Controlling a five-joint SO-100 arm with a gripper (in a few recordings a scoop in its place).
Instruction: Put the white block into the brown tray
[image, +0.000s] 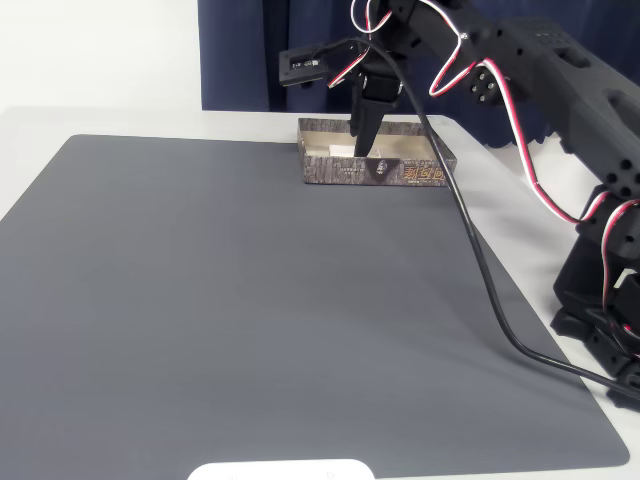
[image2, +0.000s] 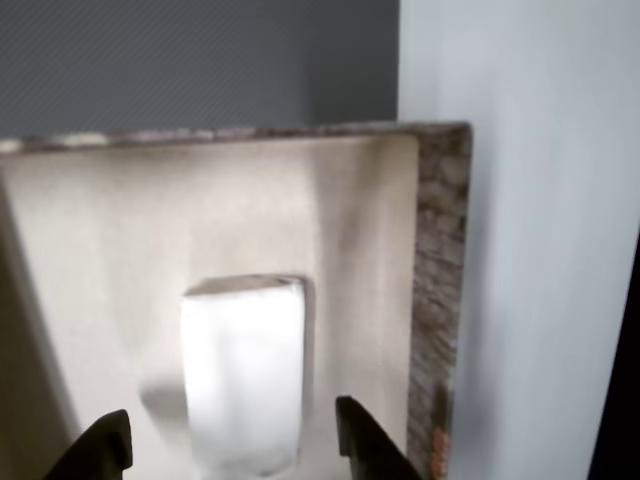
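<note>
The brown tray (image: 400, 173) stands at the far edge of the grey mat, a dark oval logo on its bark-patterned front wall. My gripper (image: 362, 140) reaches down into its left part. In the wrist view the white block (image2: 243, 375) lies flat on the cream floor of the tray (image2: 435, 280), well clear of the right wall. My gripper (image2: 235, 445) is open around the block. Both black fingertips (image2: 365, 445) stand a little away from its sides, with gaps showing.
A large grey mat (image: 250, 300) covers the white table. A black cable (image: 480, 260) runs from the arm across the mat's right side to the arm's base (image: 600, 300). A white rounded shape (image: 282, 470) sits at the near edge. A dark blue curtain (image: 240, 50) hangs behind.
</note>
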